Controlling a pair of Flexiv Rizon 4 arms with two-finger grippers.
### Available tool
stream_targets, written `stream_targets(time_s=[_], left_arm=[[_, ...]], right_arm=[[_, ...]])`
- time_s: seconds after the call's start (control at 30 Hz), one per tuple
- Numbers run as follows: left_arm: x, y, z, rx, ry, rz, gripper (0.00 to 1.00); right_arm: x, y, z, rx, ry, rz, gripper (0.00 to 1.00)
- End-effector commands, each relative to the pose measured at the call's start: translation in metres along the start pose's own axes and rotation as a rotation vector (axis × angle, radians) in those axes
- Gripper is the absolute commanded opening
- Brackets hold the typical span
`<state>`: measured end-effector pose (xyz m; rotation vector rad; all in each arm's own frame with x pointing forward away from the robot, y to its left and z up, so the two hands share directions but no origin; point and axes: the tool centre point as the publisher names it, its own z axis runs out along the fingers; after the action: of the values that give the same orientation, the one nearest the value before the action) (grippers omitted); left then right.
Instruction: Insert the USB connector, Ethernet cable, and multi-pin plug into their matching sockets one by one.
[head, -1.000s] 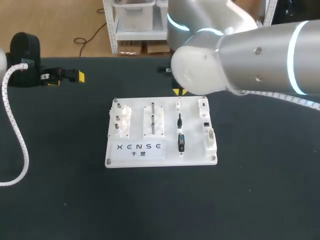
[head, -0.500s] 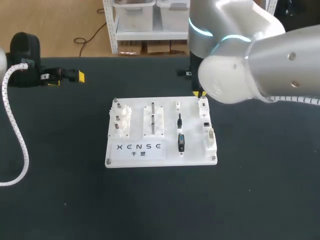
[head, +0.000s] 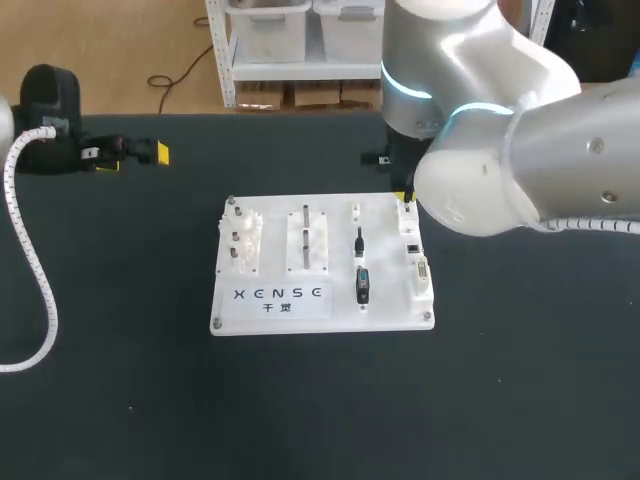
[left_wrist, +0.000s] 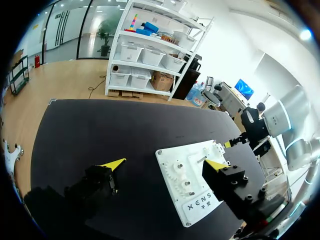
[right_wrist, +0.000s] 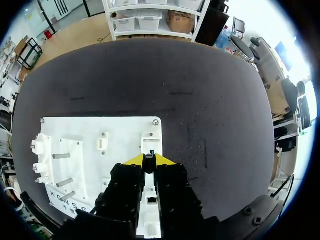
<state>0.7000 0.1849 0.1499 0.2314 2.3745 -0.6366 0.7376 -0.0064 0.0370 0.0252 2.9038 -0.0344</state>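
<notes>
Right gripper (right_wrist: 148, 161), fingers clenched on a dark connector (right_wrist: 148, 157), hangs above the board's (head: 388, 280) 1 o'clock socket (right_wrist: 151, 144) for alignment; left gripper (left_wrist: 165, 163) sits with fingers released at 10 o'clock.

The only print in view is a label (head: 278, 298) on the near left strip of the white board (head: 385, 315): 1 row of dark capital letters, with 2 smaller characters centred under it. The left wrist view shows the same label (left_wrist: 199, 203) along the board's near edge. In the right wrist view its whole row of letters (right_wrist: 59, 199) shows.
</notes>
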Motion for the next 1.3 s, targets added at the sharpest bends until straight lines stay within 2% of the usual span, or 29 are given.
stream_targets(time_s=[0.03, 0.63, 1.3], left_arm=[[0.000, 0.000, 0.000, 0.000, 0.000, 0.000, 1.00], [0.000, 0.000, 0.000, 0.000, 0.000, 0.000, 1.00], [0.000, 0.000, 0.000, 0.000, 0.000, 0.000, 1.00]], right_arm=[[0.002, -0.001, 0.002, 0.007, -0.019, 0.007, 0.00], [0.002, -0.006, 0.012, 0.025, -0.011, 0.011, 0.00], [0.004, 0.000, 0.015, 0.020, 0.001, 0.002, 0.00]])
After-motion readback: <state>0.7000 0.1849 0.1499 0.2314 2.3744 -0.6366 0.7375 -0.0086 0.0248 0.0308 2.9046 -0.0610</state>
